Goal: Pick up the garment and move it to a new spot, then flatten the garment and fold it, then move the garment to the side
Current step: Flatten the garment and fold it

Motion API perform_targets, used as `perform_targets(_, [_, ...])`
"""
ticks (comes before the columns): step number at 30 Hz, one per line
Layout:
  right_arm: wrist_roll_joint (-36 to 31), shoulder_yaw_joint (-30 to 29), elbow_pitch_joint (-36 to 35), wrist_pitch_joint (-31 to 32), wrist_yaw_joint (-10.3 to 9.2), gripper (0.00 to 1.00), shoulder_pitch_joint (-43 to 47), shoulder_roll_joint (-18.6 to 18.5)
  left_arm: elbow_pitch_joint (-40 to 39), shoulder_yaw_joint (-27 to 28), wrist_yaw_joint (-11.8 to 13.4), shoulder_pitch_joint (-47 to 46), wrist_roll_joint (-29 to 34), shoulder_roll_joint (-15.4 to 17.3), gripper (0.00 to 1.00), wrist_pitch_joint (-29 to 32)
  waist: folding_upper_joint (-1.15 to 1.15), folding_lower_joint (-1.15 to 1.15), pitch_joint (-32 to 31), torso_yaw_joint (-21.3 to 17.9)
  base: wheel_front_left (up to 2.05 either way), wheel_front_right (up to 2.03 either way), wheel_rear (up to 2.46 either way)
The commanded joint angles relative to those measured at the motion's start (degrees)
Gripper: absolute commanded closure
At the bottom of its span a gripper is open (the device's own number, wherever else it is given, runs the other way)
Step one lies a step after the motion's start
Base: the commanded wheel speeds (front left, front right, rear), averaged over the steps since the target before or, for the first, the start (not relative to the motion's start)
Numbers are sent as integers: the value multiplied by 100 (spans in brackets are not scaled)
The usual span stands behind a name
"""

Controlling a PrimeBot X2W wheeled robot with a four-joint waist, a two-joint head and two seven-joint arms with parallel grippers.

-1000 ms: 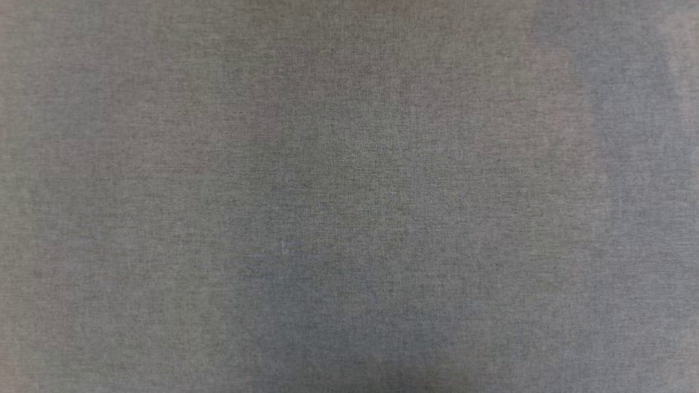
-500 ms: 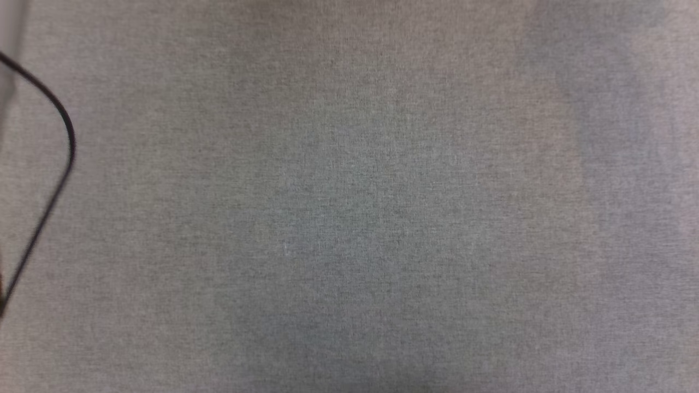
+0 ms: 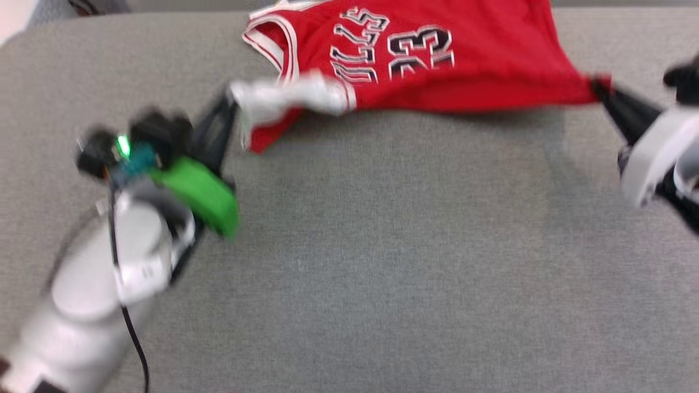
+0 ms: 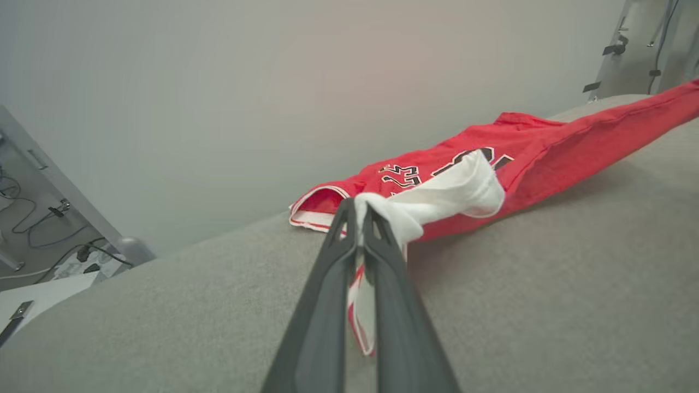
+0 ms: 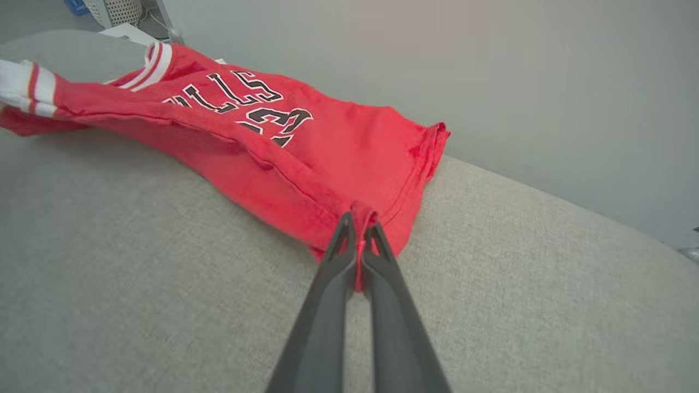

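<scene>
The garment (image 3: pixel 469 60), a red jersey with black white-edged letters and number, lies stretched along the far edge of the grey table. My left gripper (image 3: pixel 232 101) is shut on its white sleeve (image 4: pixel 437 199), pinched at the fingertips (image 4: pixel 357 210) with striped trim hanging between the fingers. My right gripper (image 3: pixel 598 87) is shut on the red hem corner (image 5: pixel 363 213). Between the two grips the near edge of the garment (image 5: pixel 262 158) is pulled taut and lifted well off the table. The printed front faces up.
The grey fabric-covered table (image 3: pixel 382 262) spreads wide in front of the garment. Its far edge (image 3: pixel 136 16) runs just behind the garment. A plain grey wall (image 4: pixel 273 82) stands beyond, with cables and equipment (image 4: pixel 49 218) on the floor off the left.
The head view has shifted: earlier it held bare grey table, then a black cable at the left; now both grippers and the garment are in it.
</scene>
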Motion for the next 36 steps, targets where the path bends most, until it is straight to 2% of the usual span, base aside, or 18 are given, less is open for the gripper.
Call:
perform_targets(1, [78, 38, -76, -49, -4, 100, 290, -64, -167, -41, 123, 350, -46, 92, 100, 2, 0, 0, -558, 33, 0, 0, 0])
perform_targets(5, [184, 122, -304, -65, -4, 100, 1183, -263, -769, -222, 442, 1434, -261, 273, 100, 147, 0, 0, -884, 57, 0, 0, 0])
perform_targets(9, [216, 68, -455, -114, -4, 100, 1968, -370, -1146, -361, 595, 2371, -570, 482, 100, 256, 0, 0, -1135, 53, 0, 0, 0])
perform_targets(17, [235, -302, -765, -30, -4, 100, 3385, -591, -1703, -508, 1092, 3964, -1169, 712, 100, 325, 0, 0, -1529, 68, 0, 0, 0])
perform_targets(23, [238, -765, -1202, 171, -4, 100, 4381, -766, -2056, -560, 1363, 4700, -1465, 824, 100, 334, 0, 0, -1616, 98, 0, 0, 0])
perform_targets(30, [160, -1596, -1679, 483, -4, 100, 4933, -679, -2208, -530, 1406, 4477, -1236, 828, 100, 250, 0, 0, -1400, 87, 0, 0, 0])
perform_targets(36, [-38, -2366, -1989, 791, -4, 100, 4736, -437, -2009, -427, 1131, 3372, -817, 768, 100, 356, 0, 0, -1057, 39, 0, 0, 0])
